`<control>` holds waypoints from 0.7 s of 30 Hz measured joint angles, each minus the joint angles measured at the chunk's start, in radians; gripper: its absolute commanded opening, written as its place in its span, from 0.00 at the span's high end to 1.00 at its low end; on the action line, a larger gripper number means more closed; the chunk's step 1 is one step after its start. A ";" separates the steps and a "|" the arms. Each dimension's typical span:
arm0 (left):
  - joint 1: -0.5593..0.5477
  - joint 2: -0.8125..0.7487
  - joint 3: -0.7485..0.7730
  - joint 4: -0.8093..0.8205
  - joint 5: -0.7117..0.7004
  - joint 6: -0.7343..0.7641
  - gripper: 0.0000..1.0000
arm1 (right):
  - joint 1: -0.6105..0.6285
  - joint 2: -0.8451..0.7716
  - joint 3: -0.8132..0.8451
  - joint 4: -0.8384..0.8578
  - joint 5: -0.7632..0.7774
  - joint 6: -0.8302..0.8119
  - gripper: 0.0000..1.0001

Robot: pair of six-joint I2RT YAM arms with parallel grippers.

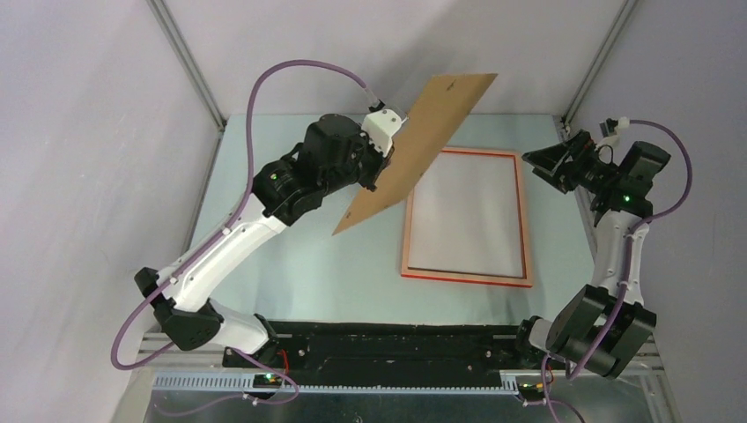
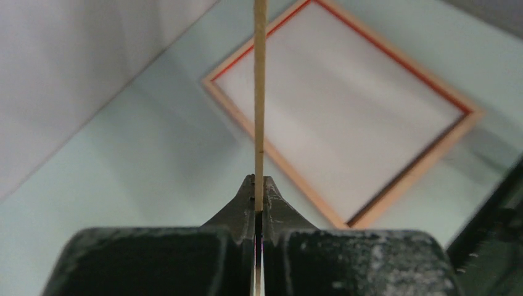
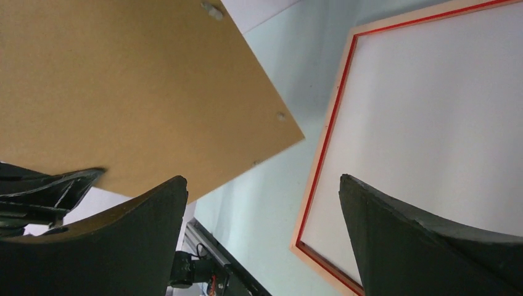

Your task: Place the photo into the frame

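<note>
The frame lies flat on the table right of centre, pale wood side up with a red inner edge. It also shows in the left wrist view and the right wrist view. A plain white surface fills its opening; no grey landscape print shows. My left gripper is shut on the edge of the brown backing board and holds it tilted in the air, left of the frame. My right gripper is open and empty, above the frame's far right corner.
Grey enclosure walls and metal posts bound the pale table. A black rail with the arm bases runs along the near edge. Bare table lies left of the frame, under the raised board.
</note>
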 measured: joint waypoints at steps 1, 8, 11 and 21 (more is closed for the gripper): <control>0.000 0.000 0.010 -0.007 0.026 -0.020 1.00 | -0.010 -0.010 -0.005 -0.005 0.000 -0.005 0.03; 0.041 0.011 0.091 -0.053 0.262 -0.203 1.00 | -0.081 -0.063 -0.020 -0.005 0.001 -0.011 0.05; 0.077 0.031 0.126 -0.051 0.349 -0.283 1.00 | -0.109 -0.076 -0.035 -0.005 0.002 -0.011 0.05; 0.158 0.080 0.096 -0.010 0.512 -0.504 1.00 | -0.144 -0.142 -0.085 -0.023 0.027 -0.034 0.05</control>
